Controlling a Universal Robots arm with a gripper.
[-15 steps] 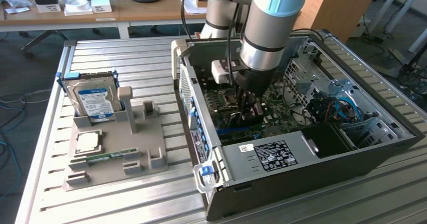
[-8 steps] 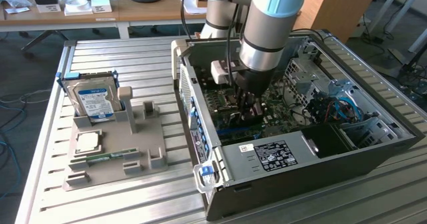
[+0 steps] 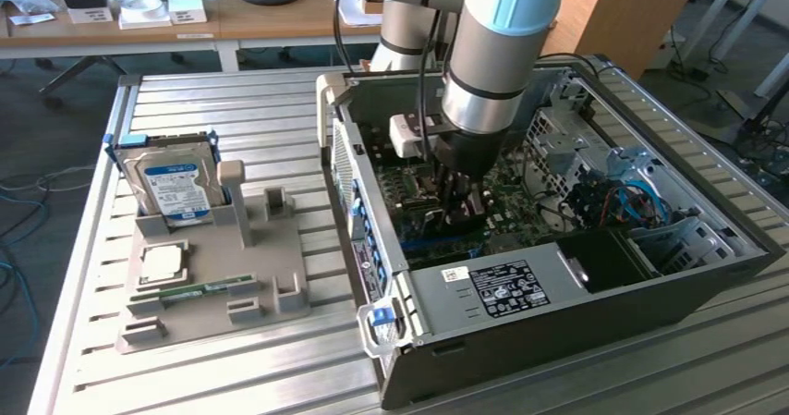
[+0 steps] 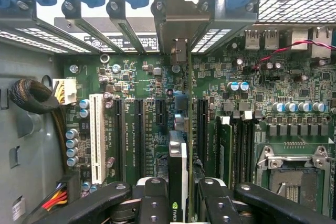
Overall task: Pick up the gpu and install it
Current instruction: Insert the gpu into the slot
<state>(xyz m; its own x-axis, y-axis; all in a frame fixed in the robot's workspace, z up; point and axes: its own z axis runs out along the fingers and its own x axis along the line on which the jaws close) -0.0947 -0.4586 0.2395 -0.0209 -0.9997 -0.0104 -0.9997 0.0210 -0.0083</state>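
Installation step, card held above the motherboard (image 4: 157, 93). In the exterior view the arm reached down into the open computer case (image 3: 690, 276), which lay on its side on the slatted table (image 3: 235, 110), and the gripper (image 3: 459, 213) sat low over the board; in the wrist view the gripper (image 4: 177, 192) had its jaws pinched on the gpu (image 4: 177, 166), gripped edge-on so that the card ran away from the camera toward the rear bracket openings (image 4: 178, 30); the jaws were neither fully spread nor pressed together, being stopped by the thickness of the card; the card hung between two of the black expansion slots (image 4: 139, 129) and appeared to lie along the line of one slot largely hidden beneath it, though whether its lower edge had met the slot could not be told. To do this step well, the card would best be kept upright and parallel to the slot along its whole length, with its silver end bracket lined up with the open bay at the rear wall, since a tilt would probably jam one end before the other; pressure seemed best applied straight down and evenly; the white slot (image 4: 96, 135) and the memory sticks (image 4: 226, 145) stood to either side and should be left untouched. On the grey holder (image 3: 210, 276) beside the case, the hard drive (image 3: 173, 184) stood in place.
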